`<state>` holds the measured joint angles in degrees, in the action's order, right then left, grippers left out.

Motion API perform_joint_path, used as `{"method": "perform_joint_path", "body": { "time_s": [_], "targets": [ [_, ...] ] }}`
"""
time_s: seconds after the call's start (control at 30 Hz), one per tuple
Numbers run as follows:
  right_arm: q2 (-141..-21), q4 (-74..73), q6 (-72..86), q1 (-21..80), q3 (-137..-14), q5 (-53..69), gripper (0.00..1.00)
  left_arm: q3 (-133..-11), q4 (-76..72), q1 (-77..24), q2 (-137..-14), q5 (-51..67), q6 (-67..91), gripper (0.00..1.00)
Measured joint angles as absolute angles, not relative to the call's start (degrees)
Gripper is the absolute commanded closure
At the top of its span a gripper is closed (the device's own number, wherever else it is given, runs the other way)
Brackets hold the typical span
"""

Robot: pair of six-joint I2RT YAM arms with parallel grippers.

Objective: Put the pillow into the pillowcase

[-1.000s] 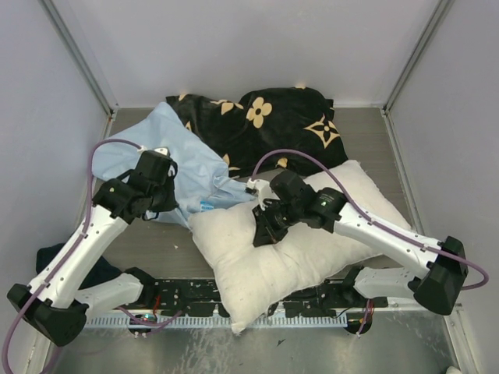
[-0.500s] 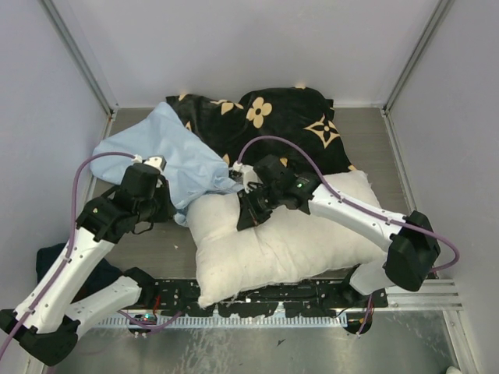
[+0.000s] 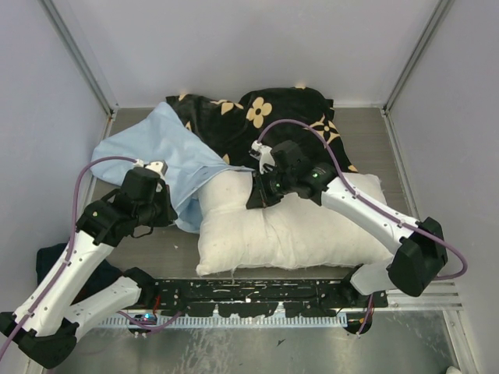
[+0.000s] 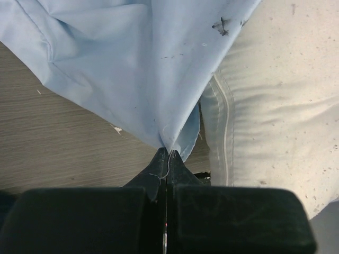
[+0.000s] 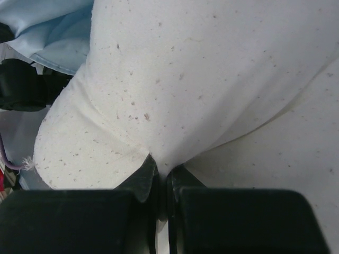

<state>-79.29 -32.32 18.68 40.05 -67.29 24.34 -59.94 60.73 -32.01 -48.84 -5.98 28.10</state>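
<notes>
Walled in by pale grey panels, over a wood-grain table (image 3: 366,128). Heaped beyond both grippers, black cloth with tan flowers (image 3: 265,117), apparently no part of the job. Bunched ahead of the right gripper (image 5: 159,164), the pillow (image 5: 212,79), a fold of its cream fabric pinched between pressed-together jaws, probably to steer one corner toward the opening. Stretched ahead of the left gripper (image 4: 167,159), the pillowcase (image 4: 122,63), hem nipped tight, likely to anchor the mouth; blue edge draped over the pillow's corner just right of it, whether around it unclear
</notes>
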Motion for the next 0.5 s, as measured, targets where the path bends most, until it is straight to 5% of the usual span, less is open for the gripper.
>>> {"method": "perform_joint_path", "body": {
  "time_s": [0.5],
  "targets": [
    [-86.3, -32.0, 16.7, 46.7, -68.3, 28.8, 0.99, -62.8, 61.0, -32.0, -50.1, -6.5, 27.9, 1.0]
  ]
}}
